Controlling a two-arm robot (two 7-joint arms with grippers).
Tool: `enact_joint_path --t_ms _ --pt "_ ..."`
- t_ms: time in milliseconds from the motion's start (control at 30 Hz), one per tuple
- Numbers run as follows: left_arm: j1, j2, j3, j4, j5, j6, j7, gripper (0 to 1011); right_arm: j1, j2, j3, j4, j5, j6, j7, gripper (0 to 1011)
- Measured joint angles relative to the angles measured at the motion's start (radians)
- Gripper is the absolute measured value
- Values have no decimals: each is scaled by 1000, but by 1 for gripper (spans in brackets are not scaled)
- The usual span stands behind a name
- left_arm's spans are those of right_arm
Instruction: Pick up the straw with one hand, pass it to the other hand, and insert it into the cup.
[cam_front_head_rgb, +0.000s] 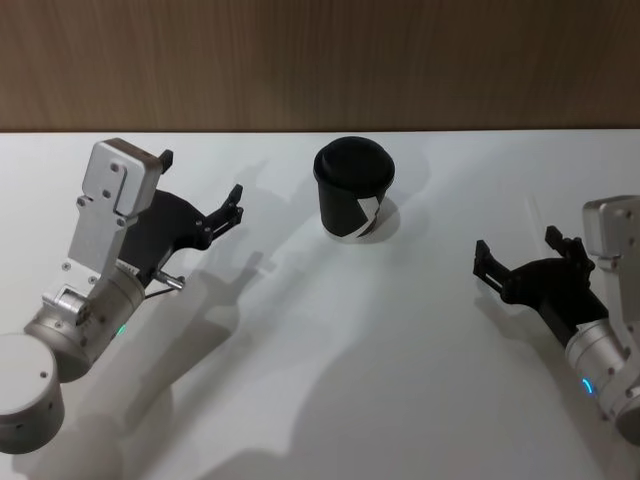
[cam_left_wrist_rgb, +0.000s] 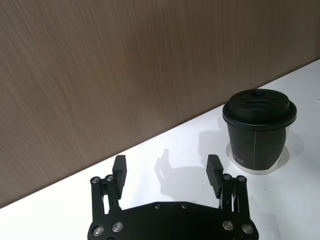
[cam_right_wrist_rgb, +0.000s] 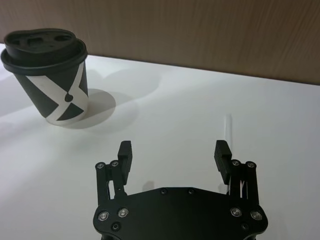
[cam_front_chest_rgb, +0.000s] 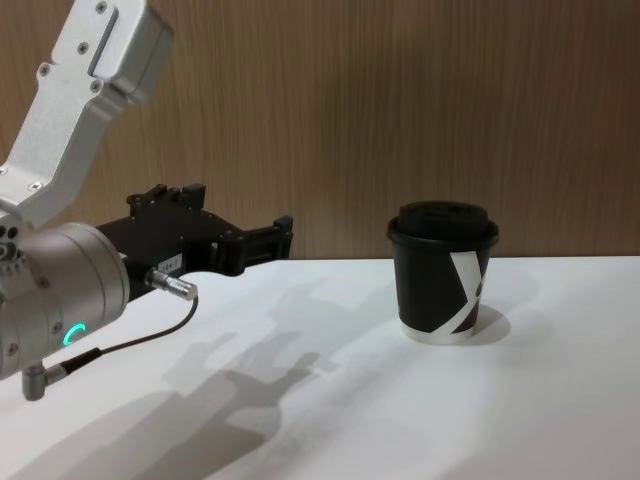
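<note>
Two grippers spread, left gripper (cam_front_head_rgb: 200, 178), right gripper (cam_front_head_rgb: 516, 245), cup (cam_front_head_rgb: 353, 190) upright

My left gripper (cam_front_head_rgb: 200, 175) and right gripper (cam_front_head_rgb: 517, 243) are black, with small round screws (cam_right_wrist_rgb: 103, 216). Behind the left gripper, my arm (cam_front_chest_rgb: 60, 290) is silver and round. It has a glowing green ring (cam_front_chest_rgb: 72, 333), a silver plug (cam_front_chest_rgb: 172, 285) and a thin black cable (cam_front_chest_rgb: 130, 342).

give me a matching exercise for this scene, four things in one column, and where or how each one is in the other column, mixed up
Things:
1. cup
2. straw
3. left gripper
4. right gripper

States:
a. jaws open, on the robot's right of the cup
b. lying flat on the white table
c. standing upright, black with white bands
d. jaws open, on the robot's left of the cup

Pairs: 1-c, 2-b, 3-d, 4-a
</note>
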Motion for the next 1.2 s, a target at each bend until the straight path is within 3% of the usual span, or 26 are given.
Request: enact_joint_path --t_ms 1200 --pt "0 0 0 0 0 0 0 1003 -19 -25 70 38 9 40 5 1001"
